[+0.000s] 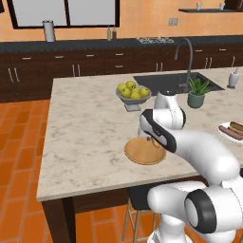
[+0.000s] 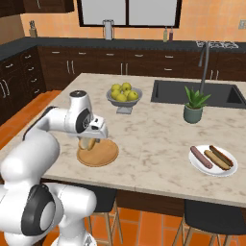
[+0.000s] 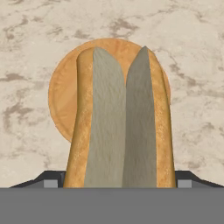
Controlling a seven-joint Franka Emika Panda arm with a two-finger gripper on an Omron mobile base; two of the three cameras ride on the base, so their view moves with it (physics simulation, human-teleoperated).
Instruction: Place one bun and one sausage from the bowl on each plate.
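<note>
closest to the hand camera, a split bun (image 3: pixel 120 127) is held upright between the gripper's (image 3: pixel 118 183) two dark fingertips (image 3: pixel 51 180), which stand wide apart and press its golden crust from either side; the pale cut faces are turned toward the lens. behind the bun, the orange-tan plate (image 3: pixel 61 100) is seen on the marble counter (image 3: pixel 26 52), its right part hidden by the bread.

in the left base view, bare marble is found across the left of the counter (image 1: pixel 80 123) out to its near edge. the orange-tan plate (image 1: pixel 137 154) lies close to that near edge, partly covered by the gripper (image 1: pixel 153 141) hanging just over it. farther back a grey footed bowl of yellow fruit (image 1: pixel 133 92) is seen, then a sink (image 1: pixel 166 83), a potted plant (image 1: pixel 197 92), and at the right border a white plate (image 1: pixel 223 129) cut off by the frame, with dark sausages on it.

in the right base view, the bun (image 2: pixel 88 143) is hard to make out under the hand, just above the orange-tan plate (image 2: pixel 103 156). open counter separates it from the white plate (image 2: pixel 199 166), well apart to the right, where three sausages (image 2: pixel 214 157) lie side by side near the front edge
</note>
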